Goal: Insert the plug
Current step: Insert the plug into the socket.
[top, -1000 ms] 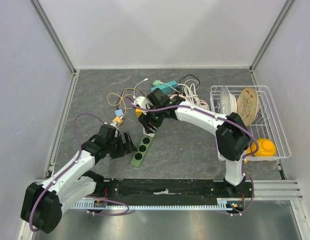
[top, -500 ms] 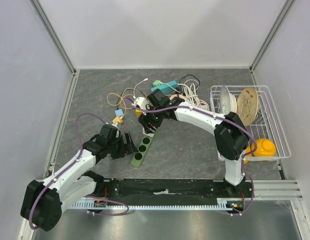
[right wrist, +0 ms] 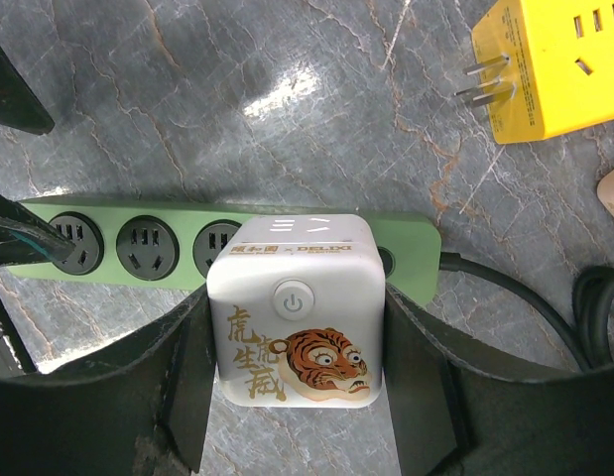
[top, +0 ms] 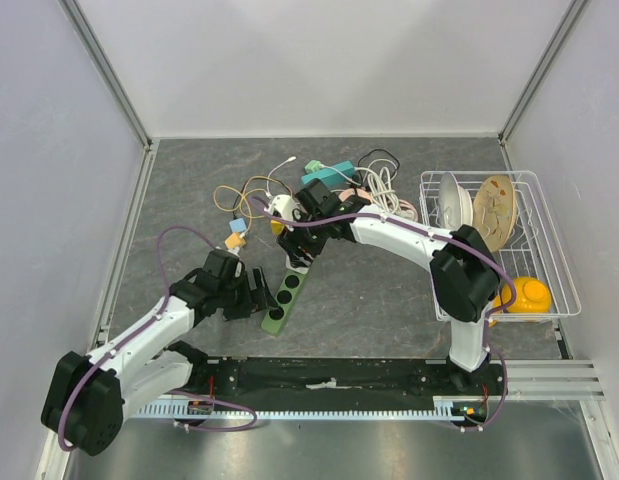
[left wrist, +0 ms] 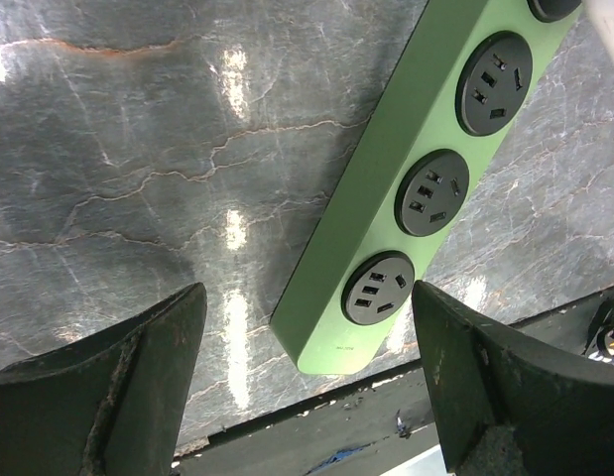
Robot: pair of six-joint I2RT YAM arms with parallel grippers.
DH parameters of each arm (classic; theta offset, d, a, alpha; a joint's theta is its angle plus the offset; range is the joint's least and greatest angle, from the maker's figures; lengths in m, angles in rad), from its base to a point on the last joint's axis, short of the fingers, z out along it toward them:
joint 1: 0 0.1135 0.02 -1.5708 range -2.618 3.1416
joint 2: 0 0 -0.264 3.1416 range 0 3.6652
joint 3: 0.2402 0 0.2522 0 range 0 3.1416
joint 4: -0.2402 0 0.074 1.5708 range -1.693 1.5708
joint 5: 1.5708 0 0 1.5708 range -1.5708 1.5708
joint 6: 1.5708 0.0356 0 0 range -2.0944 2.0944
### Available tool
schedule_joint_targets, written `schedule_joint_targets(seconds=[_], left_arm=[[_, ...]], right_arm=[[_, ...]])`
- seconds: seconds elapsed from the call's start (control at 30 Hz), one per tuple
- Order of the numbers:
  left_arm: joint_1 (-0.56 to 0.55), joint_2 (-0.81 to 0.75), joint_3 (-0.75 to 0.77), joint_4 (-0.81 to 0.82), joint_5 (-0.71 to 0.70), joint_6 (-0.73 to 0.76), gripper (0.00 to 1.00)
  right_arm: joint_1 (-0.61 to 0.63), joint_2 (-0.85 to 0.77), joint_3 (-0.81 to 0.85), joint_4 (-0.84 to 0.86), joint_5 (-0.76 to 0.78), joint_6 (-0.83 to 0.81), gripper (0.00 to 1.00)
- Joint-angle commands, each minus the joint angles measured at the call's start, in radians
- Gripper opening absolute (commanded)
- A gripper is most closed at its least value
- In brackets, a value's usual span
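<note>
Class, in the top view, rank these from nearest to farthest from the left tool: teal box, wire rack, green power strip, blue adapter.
1. green power strip, beside the left tool
2. blue adapter, just behind
3. teal box, back centre
4. wire rack, far right

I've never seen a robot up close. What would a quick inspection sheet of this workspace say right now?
Surface: dark marbled table.
Job's things: white tiger-print plug at the far end of the green power strip; whether it is seated, cannot tell; three empty sockets.
Clutter: yellow adapter, teal box, wire rack holding plates.
Grippers: right gripper shut on the plug; left gripper open, one finger over the strip's near end.
Cables: tangled cords behind the strip.
Surroundings: plain white walls.
</note>
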Motion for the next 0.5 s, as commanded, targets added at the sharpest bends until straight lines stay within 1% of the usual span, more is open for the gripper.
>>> schedule_joint_targets(seconds=[0.0,0.23,0.47], left_arm=[[-0.014,0.009,0.011,0.025,0.013,0.007,0.9],[-0.038,0.03,0.008,0.026,-0.009,0.003,0.9],[-0.052,0.035,0.006,0.025,-0.019,0.001,0.9]], right_arm=[[-0.002,-0.073,-0.006,0.011,0.005,0.002,0.0],[-0.003,-0.073,-0.025,0.014,0.011,0.002,0.0],[-0.002,-0.059,-0.074,0.052,0.0,0.015,0.0]])
